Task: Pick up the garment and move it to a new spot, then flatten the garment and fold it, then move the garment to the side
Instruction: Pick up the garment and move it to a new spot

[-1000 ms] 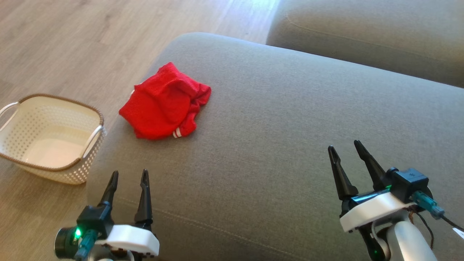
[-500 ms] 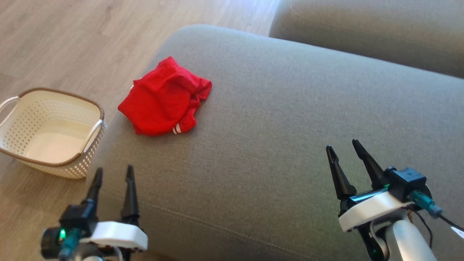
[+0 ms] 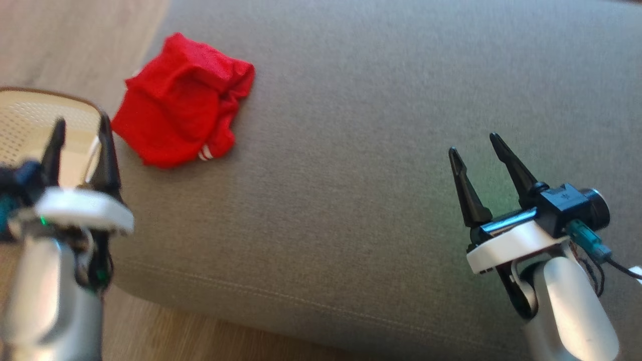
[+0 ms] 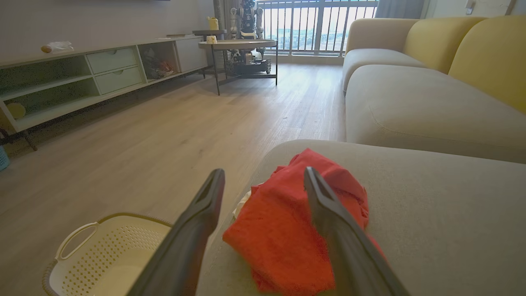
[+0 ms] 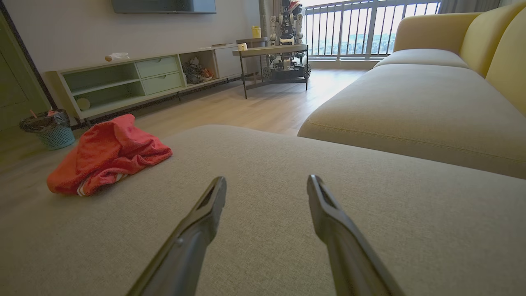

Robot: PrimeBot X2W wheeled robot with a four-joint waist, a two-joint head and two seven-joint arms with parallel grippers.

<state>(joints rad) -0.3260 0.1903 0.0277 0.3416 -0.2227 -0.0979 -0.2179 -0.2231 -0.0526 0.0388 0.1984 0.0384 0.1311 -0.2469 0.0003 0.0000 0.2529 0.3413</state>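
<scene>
Left wrist view: left tool (image 4: 264,172) released, empty, red garment (image 4: 279,234) bunched just ahead of it at the cushion (image 4: 431,213) edge. Risks pinching one loose fold, or shoving it off toward the basket (image 4: 123,215).

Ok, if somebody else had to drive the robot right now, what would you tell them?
Left gripper: open, holding nothing, by the left edge of the grey sofa cushion, aimed at the red garment.
Right gripper: open, holding nothing, over the cushion's right part, far from the garment.
Garment: crumpled on the cushion near its left edge; the white basket sits on the floor beside that edge.
Done: nothing yet, the garment is not picked up.
Left: pick it up, move it to a new spot, flatten it, fold it, move it aside.
</scene>
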